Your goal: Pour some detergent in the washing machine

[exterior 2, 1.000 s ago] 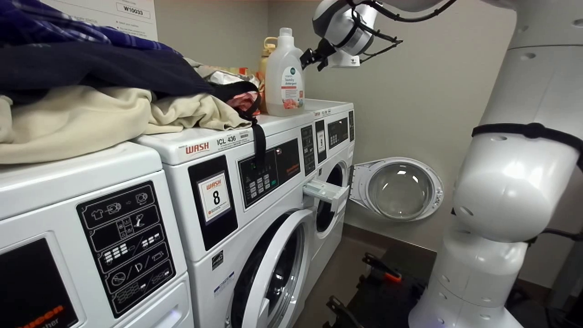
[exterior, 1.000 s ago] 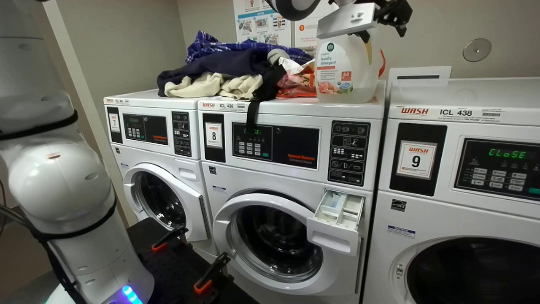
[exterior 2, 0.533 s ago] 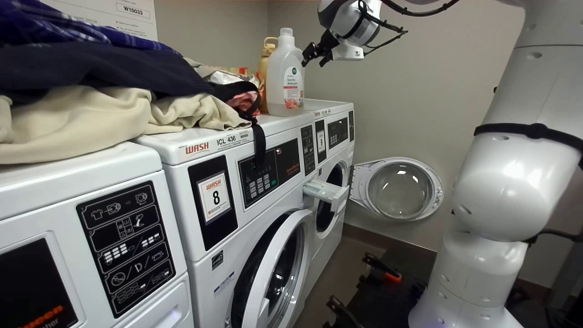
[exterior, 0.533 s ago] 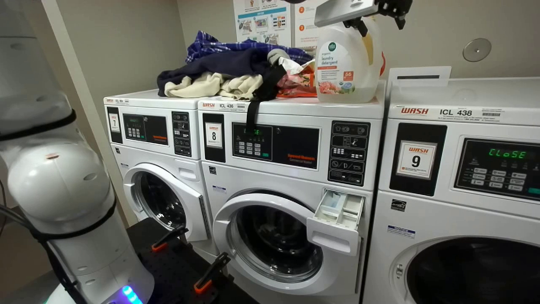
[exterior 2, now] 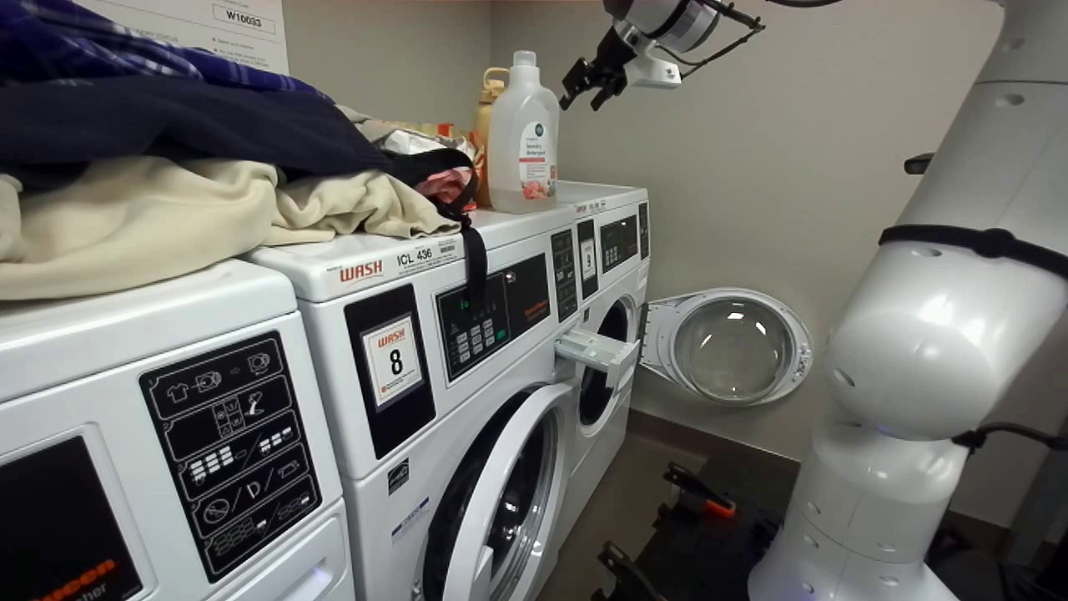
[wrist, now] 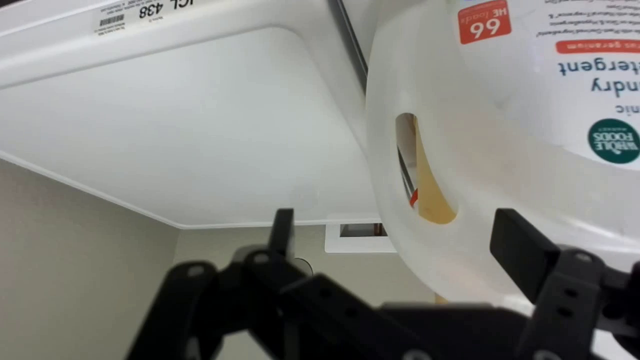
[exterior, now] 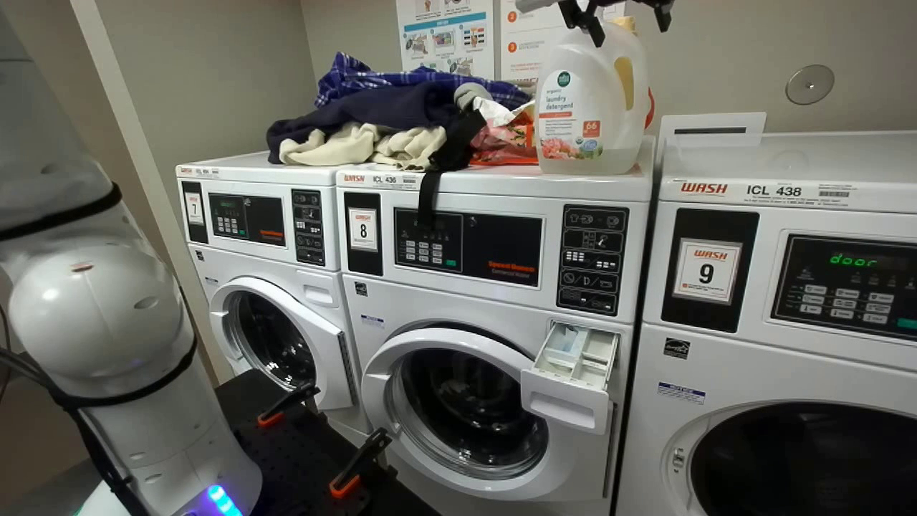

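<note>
Jug (exterior: 591, 107) upright on the washer (exterior: 458, 301), near its side edge.
My empty hand (wrist: 392, 222) hangs near, fingers (wrist: 522, 252) spread wide, room between them.

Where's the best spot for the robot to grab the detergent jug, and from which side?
By the handle, coming from the front, where the label faces, with the open hand straddling it, one jaw through, one outside. The jug stands upright, and the handle is slim and open right through, so likely easier to grip than the broad, rounded rest.
</note>
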`<state>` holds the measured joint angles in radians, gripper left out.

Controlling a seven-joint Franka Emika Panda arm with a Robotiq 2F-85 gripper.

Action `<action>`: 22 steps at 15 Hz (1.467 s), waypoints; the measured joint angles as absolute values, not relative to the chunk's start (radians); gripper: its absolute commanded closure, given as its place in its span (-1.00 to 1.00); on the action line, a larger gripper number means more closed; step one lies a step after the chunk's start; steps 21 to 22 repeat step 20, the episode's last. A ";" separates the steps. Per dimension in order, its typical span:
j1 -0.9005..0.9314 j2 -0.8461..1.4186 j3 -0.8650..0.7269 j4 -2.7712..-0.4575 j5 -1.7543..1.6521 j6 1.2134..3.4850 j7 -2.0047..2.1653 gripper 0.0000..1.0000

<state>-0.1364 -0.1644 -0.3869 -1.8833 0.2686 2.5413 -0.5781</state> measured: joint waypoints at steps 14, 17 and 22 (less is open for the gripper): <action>-0.108 -0.497 -0.267 -1.981 0.064 2.124 -0.585 -1.00; -0.082 -0.565 -0.242 -2.050 0.057 2.101 -0.585 -1.00; -0.063 -0.613 -0.215 -2.117 0.055 2.099 -0.579 -1.00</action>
